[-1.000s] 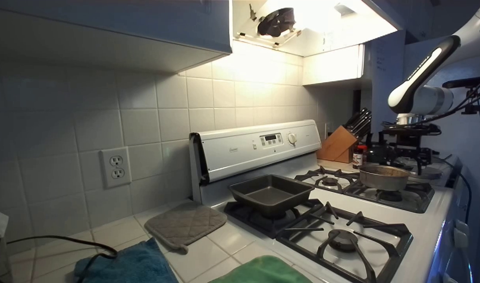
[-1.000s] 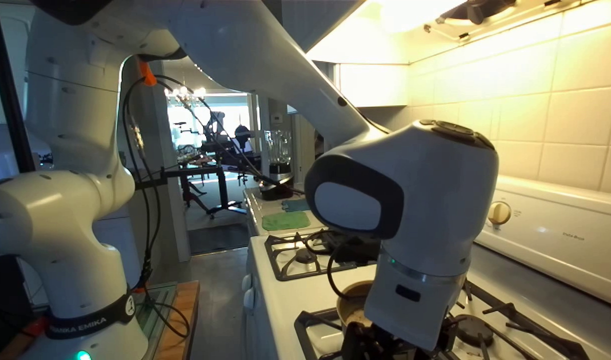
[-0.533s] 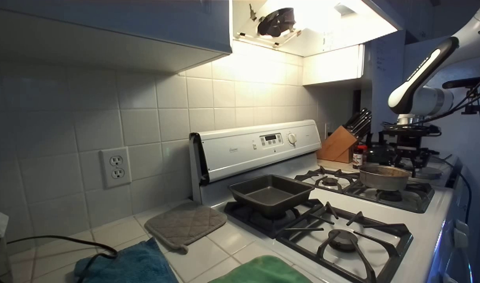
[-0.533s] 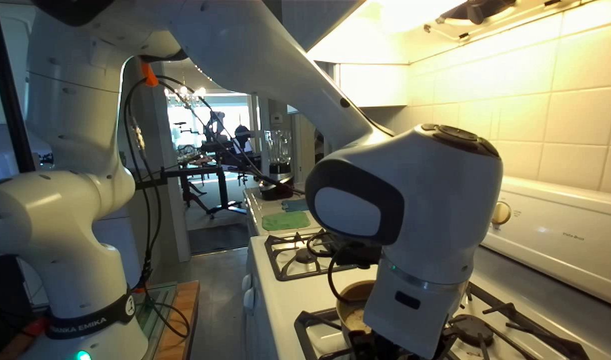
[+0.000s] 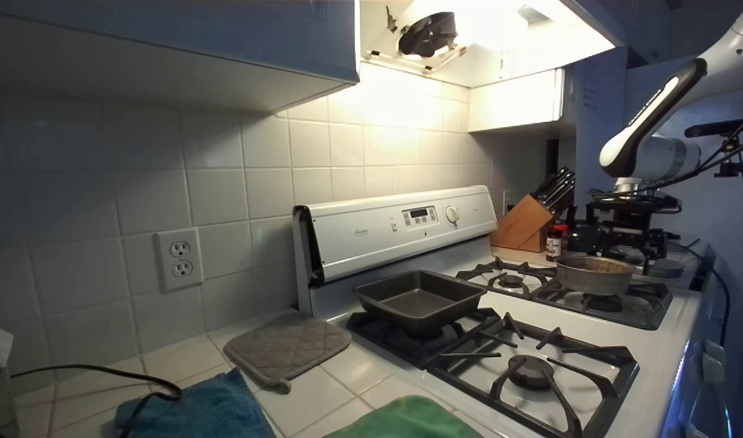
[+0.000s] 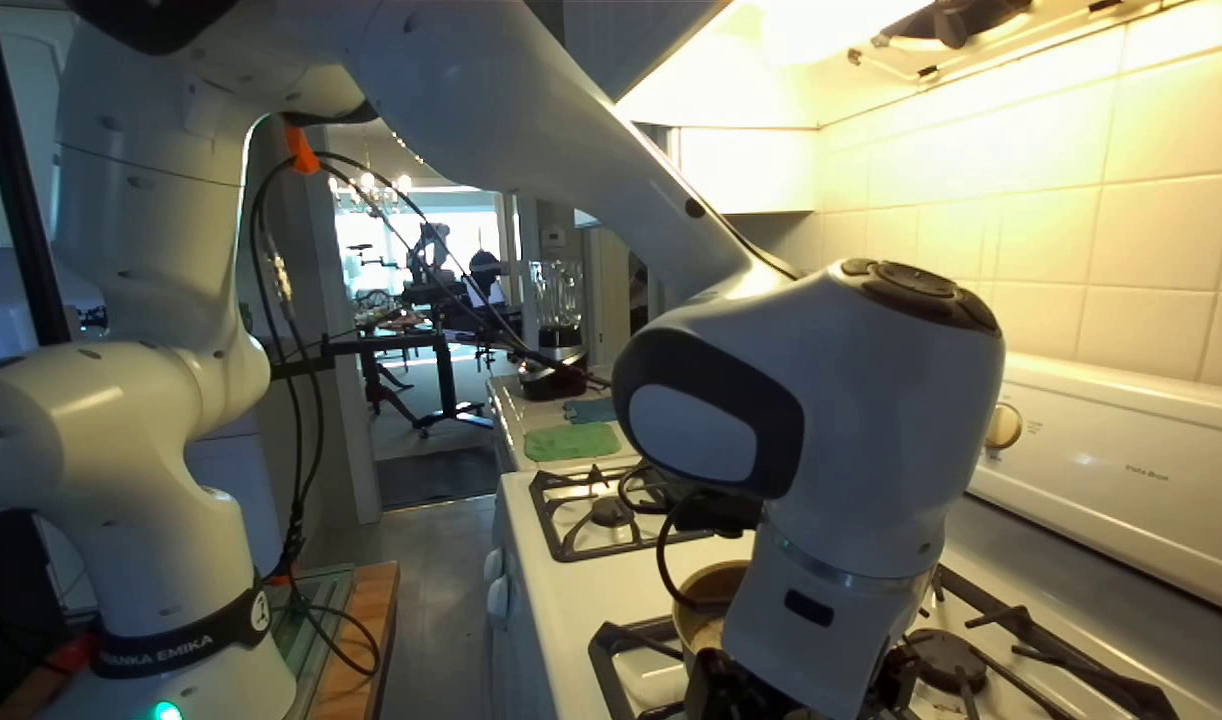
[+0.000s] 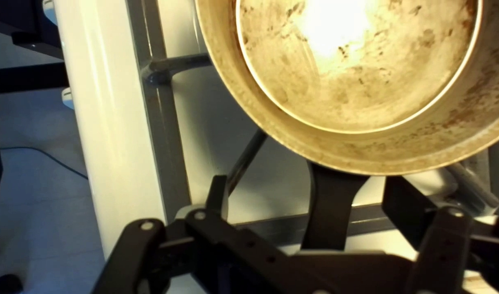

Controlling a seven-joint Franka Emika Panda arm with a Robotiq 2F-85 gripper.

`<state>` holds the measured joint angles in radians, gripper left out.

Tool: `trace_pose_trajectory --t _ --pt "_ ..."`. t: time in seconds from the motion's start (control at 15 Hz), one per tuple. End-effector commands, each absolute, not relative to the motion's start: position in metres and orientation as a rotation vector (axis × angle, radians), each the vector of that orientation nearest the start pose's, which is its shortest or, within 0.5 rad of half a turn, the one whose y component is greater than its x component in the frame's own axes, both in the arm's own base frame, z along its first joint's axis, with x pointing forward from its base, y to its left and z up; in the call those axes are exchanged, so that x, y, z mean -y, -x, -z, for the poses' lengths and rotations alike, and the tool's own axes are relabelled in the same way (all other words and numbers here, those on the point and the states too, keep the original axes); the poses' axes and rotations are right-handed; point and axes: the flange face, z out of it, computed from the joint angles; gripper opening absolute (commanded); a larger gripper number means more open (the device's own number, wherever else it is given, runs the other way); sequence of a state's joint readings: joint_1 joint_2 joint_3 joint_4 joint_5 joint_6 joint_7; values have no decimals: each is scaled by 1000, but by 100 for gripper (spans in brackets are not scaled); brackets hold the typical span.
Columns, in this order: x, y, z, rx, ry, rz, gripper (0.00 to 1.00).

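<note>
Brown-stained metal, grey on the outer wall, makes up the low-walled round pan (image 7: 355, 94), which rests near the front edge of the white gas stove (image 7: 110, 143) on a black iron burner grate (image 7: 164, 134), as both exterior views confirm. A flat black handle (image 7: 330, 208) runs out from beneath its rim. The black two-fingered gripper (image 7: 307, 188) stands at that handle, just beside the pan, jaws spread wide with one finger to each side and visible clearance on both flanks; nothing is gripped. Whether the fingertips are level with the handle or above it cannot be established. Change noted: moments ago the fingers appeared drawn nearer together, and they now stand apart again; the white robot wrist (image 6: 831, 590) also sits slightly lower in an exterior view. The pan itself has not shifted. Finding, by judgement: that narrowing produced no hold, so the handle is unsecured and only the grate bears the pan, though the straddling alignment looks sound. Also recorded in an exterior view: a slanted wooden knife block (image 5: 522, 225) behind and to the left of the pan, a small red-capped bottle (image 5: 554, 244) between that block and the pan, and a dark square metal baking tin (image 5: 417, 301) on another grate, well apart from the pan.
</note>
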<state>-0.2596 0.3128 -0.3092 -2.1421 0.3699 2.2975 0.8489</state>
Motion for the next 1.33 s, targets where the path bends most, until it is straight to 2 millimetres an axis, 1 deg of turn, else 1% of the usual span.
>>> trace_pose_trajectory --t 0.0,0.07,0.13,0.4,0.6,0.87,1.0,1.27 --pt "291 -480 -246 -2214 1932 -261 84" --pt "289 -481 -245 -2214 1923 -264 73" --pt "288 -482 -244 -2213 1914 -263 60" --pt "287 -486 -243 -2217 1880 -257 31" --pt "288 -487 -243 -2219 1867 -252 11" --pt "289 -488 -242 -2223 1859 -251 11" --pt "291 -492 -246 -2221 1858 -233 11" --pt "294 -507 -256 -2210 1859 -183 11"
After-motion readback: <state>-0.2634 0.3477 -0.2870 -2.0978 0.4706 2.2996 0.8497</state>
